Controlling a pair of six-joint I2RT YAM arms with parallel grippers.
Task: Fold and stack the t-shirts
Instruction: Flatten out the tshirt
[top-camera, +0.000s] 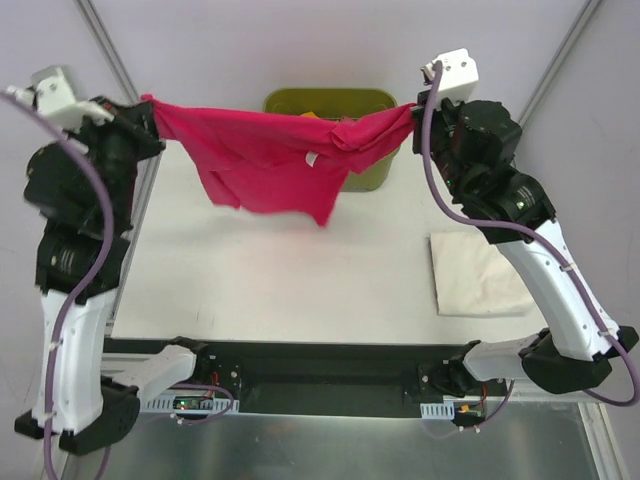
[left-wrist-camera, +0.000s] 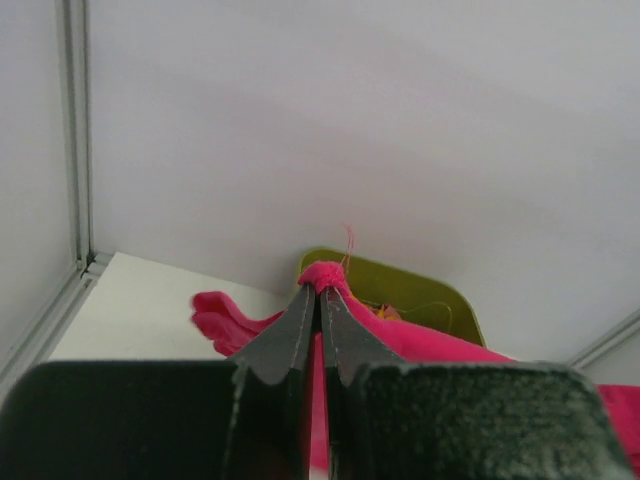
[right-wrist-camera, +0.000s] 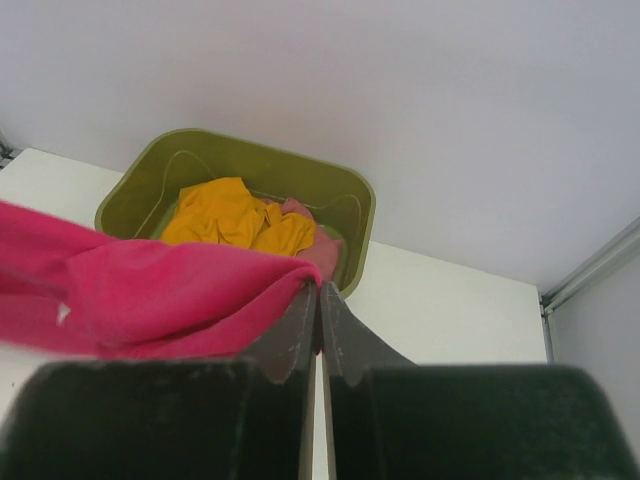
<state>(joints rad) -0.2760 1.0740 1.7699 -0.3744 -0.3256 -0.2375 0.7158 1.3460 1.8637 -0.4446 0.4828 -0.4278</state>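
Top view: strung taut in the air between left gripper (top-camera: 147, 104) and right gripper (top-camera: 415, 104), 1 crimson-pink t-shirt (top-camera: 275, 160), sagging under them above the table (top-camera: 280, 280), in front of the olive-green tub (top-camera: 330, 100). Lying flat near the right arm's side, cream-white t-shirt (top-camera: 475, 272).

Left wrist: pinched tight on a bunch of crimson cloth at the fingertips.

Right wrist: closed the same way on crimson cloth, and beyond the tips, inside the tub, orange t-shirt (right-wrist-camera: 230, 215) and salmon-pink t-shirt (right-wrist-camera: 320, 250).

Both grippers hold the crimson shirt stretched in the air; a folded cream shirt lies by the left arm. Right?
No: the top view shows the cream shirt by the right arm. The left gripper and right gripper do hold the crimson shirt aloft.
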